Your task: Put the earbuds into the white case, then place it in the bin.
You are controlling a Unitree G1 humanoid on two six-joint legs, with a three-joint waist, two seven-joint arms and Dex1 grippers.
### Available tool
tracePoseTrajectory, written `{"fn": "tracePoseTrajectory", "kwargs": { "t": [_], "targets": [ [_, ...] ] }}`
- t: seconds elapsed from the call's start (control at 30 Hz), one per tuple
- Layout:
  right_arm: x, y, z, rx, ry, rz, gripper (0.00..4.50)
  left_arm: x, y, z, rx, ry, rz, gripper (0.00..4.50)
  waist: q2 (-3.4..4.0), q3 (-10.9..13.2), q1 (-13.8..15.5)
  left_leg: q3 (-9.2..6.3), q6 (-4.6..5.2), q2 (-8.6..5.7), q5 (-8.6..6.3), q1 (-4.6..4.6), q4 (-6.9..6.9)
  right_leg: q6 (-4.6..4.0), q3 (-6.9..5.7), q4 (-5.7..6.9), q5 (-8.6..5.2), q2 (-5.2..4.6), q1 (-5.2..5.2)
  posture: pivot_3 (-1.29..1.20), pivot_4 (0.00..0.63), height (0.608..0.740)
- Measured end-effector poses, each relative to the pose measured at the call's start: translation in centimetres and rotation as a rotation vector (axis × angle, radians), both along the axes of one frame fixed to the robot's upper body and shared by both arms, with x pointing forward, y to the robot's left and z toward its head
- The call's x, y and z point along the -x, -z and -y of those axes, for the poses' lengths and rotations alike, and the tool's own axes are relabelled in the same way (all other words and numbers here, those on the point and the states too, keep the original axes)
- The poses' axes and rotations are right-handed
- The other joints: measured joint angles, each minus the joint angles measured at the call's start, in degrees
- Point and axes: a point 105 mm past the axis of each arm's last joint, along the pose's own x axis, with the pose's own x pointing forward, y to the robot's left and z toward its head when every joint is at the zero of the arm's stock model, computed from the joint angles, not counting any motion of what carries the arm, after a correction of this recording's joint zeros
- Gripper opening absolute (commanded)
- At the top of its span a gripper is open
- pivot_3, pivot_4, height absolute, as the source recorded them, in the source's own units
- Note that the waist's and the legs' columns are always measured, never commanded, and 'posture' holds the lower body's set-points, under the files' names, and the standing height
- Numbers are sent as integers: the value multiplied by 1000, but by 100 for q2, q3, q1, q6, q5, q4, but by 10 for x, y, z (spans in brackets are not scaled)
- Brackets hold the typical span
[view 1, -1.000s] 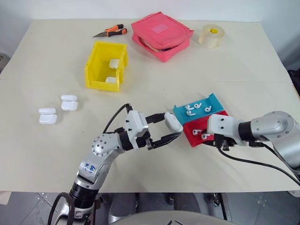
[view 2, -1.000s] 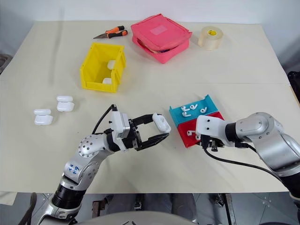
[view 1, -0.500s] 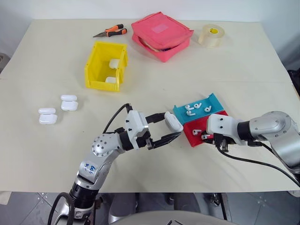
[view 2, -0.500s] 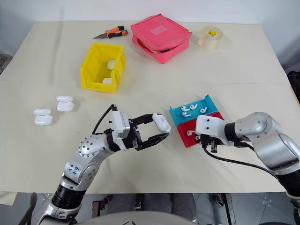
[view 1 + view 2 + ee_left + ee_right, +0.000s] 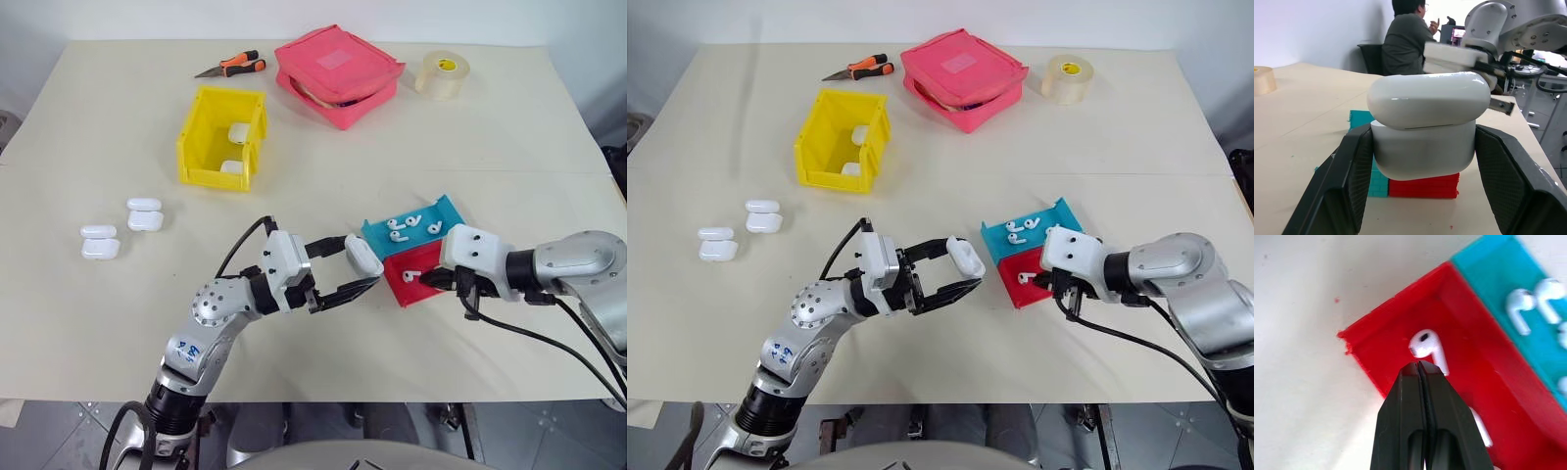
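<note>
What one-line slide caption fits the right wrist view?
Shut right gripper poised over the red tray, beside a white earbud.

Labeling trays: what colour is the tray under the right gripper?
Red tray, clearest in the right wrist view.

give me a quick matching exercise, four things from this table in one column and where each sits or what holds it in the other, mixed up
Things:
1. white case
2. tape roll
3. pliers
4. yellow bin

Places:
A. far right corner of the table
B. between the left gripper's fingers
C. behind the yellow bin, left of the pink pouch
D. holding two white cases

Pairs: 1-B, 2-A, 3-C, 4-D
</note>
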Motion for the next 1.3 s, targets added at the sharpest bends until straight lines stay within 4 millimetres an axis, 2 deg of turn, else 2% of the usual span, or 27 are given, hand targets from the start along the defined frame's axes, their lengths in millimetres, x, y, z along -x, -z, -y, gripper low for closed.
{"fn": "tracePoseTrajectory", "kwargs": {
  "t": [0.07,0.13,0.2,0.3,0.47,0.77,0.9,1.17,1.3],
  "targets": [
    [0,-3,1,-9,8,5,38,0,0,0,-1,3,1,2776,0,0,-1,0,0,0,0,0,0,0,0,0,0,0,0,0,150,740],
    [0,-8,2,-20,13,18,580,-1,-1,0,-2,6,7,2776,0,0,-2,0,0,0,0,0,0,0,0,0,0,0,0,0,150,740],
    [2,-10,16,19,48,16,1198,-1,-2,1,-1,13,10,2776,1,0,4,1,3,-2,-2,-2,0,1,1,-2,1,-2,0,0,150,740],
    [3,-14,22,36,67,33,2144,-1,-3,2,2,16,11,2776,1,0,-3,1,4,0,-2,-2,0,1,0,-2,1,0,0,0,150,740],
    [9,-5,24,71,62,17,2144,-1,-3,3,5,17,10,2776,0,0,1,2,4,-1,-2,-2,1,1,1,-2,1,-1,0,0,150,740],
    [-3,-2,29,155,63,78,2144,-2,-2,5,11,20,-1,2776,1,0,-7,2,4,0,-2,-2,3,1,1,0,1,-1,-1,0,150,740],
    [-10,-8,26,180,15,123,2144,-2,-1,5,11,21,-2,2776,1,0,-2,1,4,0,-2,-2,6,1,0,-1,1,-1,0,0,150,740],
    [-10,-2,23,264,-120,133,2144,-1,0,5,11,20,-7,2776,1,0,-9,1,4,0,-2,-3,8,2,0,0,1,-1,0,0,150,740],
    [-16,-3,25,311,-159,161,2144,-1,0,5,11,21,-7,2776,1,0,-10,1,4,0,-2,-3,11,1,0,1,1,-1,0,0,150,740]
  ]
}}
